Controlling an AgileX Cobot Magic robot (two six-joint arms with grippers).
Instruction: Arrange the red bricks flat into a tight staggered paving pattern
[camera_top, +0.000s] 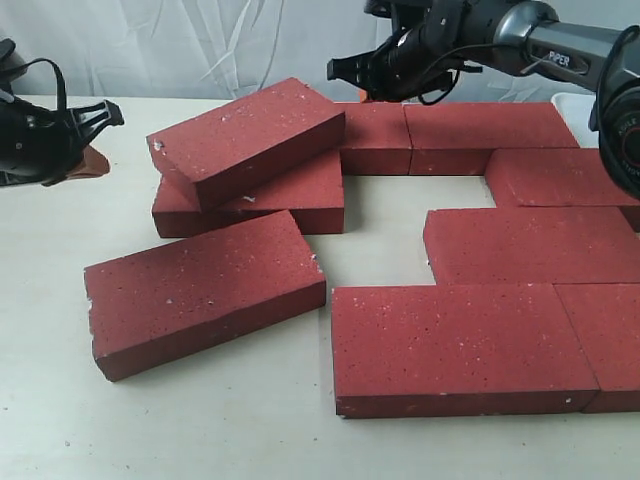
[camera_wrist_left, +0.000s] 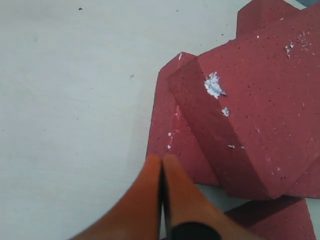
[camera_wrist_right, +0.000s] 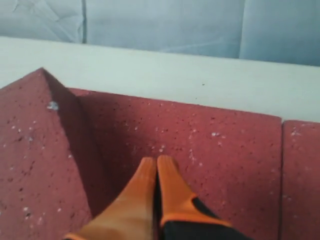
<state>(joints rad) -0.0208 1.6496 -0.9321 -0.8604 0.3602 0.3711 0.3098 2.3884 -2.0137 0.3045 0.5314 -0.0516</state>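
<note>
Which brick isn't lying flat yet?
The tilted brick in the exterior view's upper left, propped on the lower brick; the others lie flat.

A cream tabletop (camera_top: 190, 430) is seen, with red bricks (camera_top: 530, 245) laid flat on it. From 1 to 5 o'clock a tight staggered patch is formed. Two back-row bricks (camera_top: 490, 135) are butted end to end at 1 o'clock, and a long front brick (camera_top: 460, 345) is set at 5 o'clock. Bare tabletop is left in a notch at the centre of the patch. At 8 o'clock a loose brick (camera_top: 205, 305) is laid askew, one corner just beside the front brick. At 10 o'clock a further flat brick (camera_top: 300, 200) is laid, its top partly covered.
</note>
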